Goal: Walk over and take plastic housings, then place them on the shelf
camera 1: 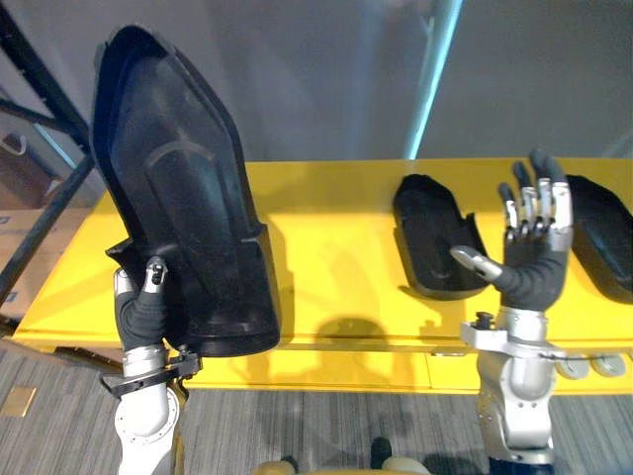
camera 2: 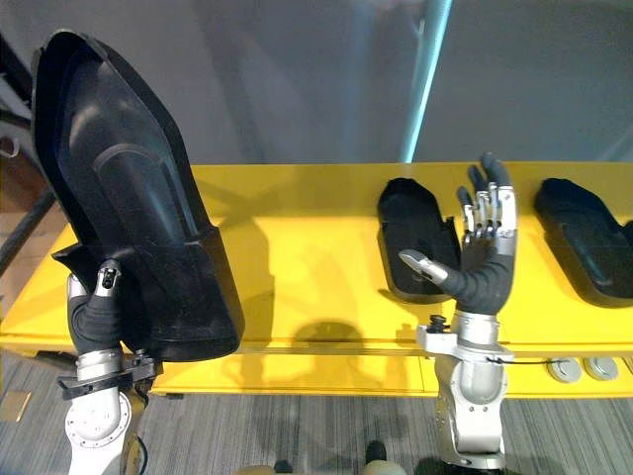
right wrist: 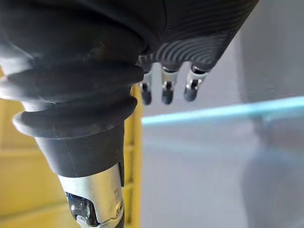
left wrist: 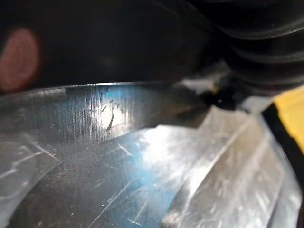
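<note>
A large black plastic housing (camera 1: pixel 183 188) stands upright at the left, its hollow side towards me, lifted over the yellow table's (camera 1: pixel 326 228) left end. My left hand (camera 1: pixel 143 307) grips its left side edge near the lower end, thumb hooked over the front and fingers behind it. The left wrist view shows the housing's glossy surface (left wrist: pixel 118 156) from very close. My right hand (camera 1: pixel 529 247) is raised over the table's front edge, open, fingers straight and holding nothing. A second black housing (camera 1: pixel 435 237) lies flat on the table just left of that hand. A third housing (camera 1: pixel 603 233) lies at the right edge.
A dark metal rack frame (camera 1: pixel 45 119) slants at the far left with a cardboard box (camera 1: pixel 20 233) below it. Two silver discs (camera 1: pixel 593 366) sit on the table's front ledge at the right. A grey wall with a pale blue stripe (camera 1: pixel 435 79) rises behind the table.
</note>
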